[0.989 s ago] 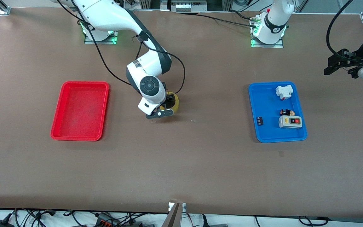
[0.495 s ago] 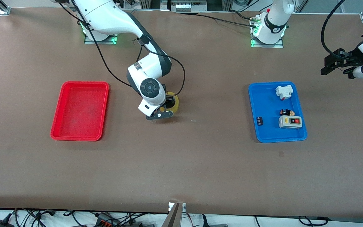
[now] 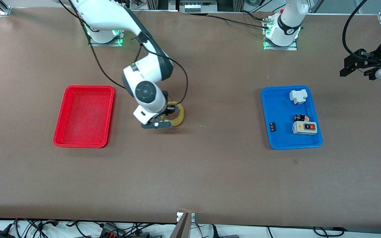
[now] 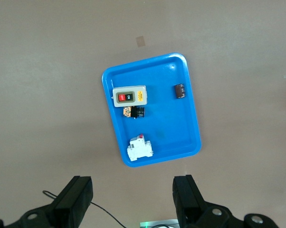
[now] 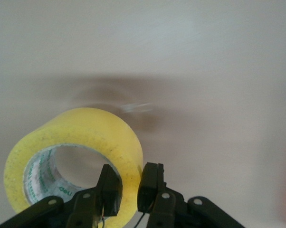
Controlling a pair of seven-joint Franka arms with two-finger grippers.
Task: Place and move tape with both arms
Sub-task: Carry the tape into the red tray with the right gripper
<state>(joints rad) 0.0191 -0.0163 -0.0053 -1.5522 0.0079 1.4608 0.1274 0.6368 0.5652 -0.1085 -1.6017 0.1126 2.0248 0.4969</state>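
Observation:
The tape [image 3: 178,116] is a yellow roll, held tilted on edge just above the table between the two trays. My right gripper [image 3: 168,114] is shut on it. In the right wrist view one finger sits inside the hollow centre and the other outside, and the right gripper [image 5: 129,183] pinches the wall of the tape [image 5: 100,137]. A blurred shadow lies on the table under the roll. My left gripper [image 3: 356,65] hangs open and waiting over the left arm's end of the table, with nothing between the wide-apart fingers of the left gripper [image 4: 132,199].
A red tray [image 3: 84,115] lies toward the right arm's end. A blue tray [image 3: 265,115] holds a grey switch box [image 3: 304,127], a white breaker [image 3: 298,97] and a small black part [image 3: 273,126]. The left wrist view shows this blue tray [image 4: 162,123] below.
My right gripper has shut on the tape's wall, then lifted it and carried it a little toward the red tray. The left gripper has only shifted slightly.

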